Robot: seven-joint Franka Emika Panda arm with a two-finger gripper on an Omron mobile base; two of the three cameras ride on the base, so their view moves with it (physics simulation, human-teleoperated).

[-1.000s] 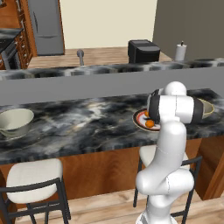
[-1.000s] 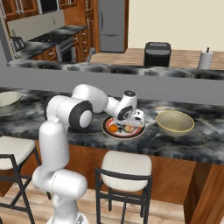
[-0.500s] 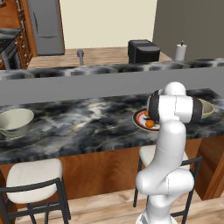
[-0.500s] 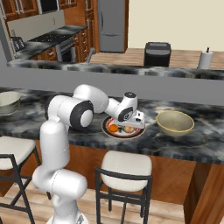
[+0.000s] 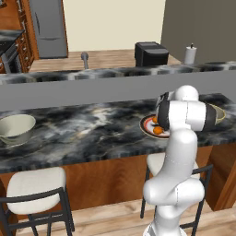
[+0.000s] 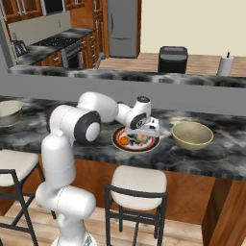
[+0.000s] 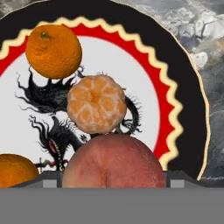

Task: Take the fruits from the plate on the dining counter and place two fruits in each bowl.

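The plate (image 7: 144, 87), white with a red-and-dark rim, lies on the dining counter (image 5: 92, 133). On or just over it are several fruits: a whole orange (image 7: 53, 50), a peeled orange one (image 7: 97, 104), a paler reddish-yellow one (image 7: 113, 162) and another orange (image 7: 15, 170). My gripper (image 7: 112, 179) is closed on the paler fruit, low over the plate, one fingertip on each side. From the right base view the gripper (image 6: 144, 133) hangs just over the plate (image 6: 117, 137). One beige bowl (image 6: 192, 134) stands right of the plate, the other bowl (image 5: 16, 129) far left.
A higher grey ledge (image 5: 92, 87) runs behind the counter, with a black appliance (image 6: 172, 58) and a paper-towel roll (image 6: 224, 66) beyond it. Two stools (image 6: 137, 185) (image 5: 34, 186) stand at the counter's wooden front.
The hand has risen a little from the plate. Plate, other fruits and bowls have stayed in place, but the paler fruit has been lifted a little.
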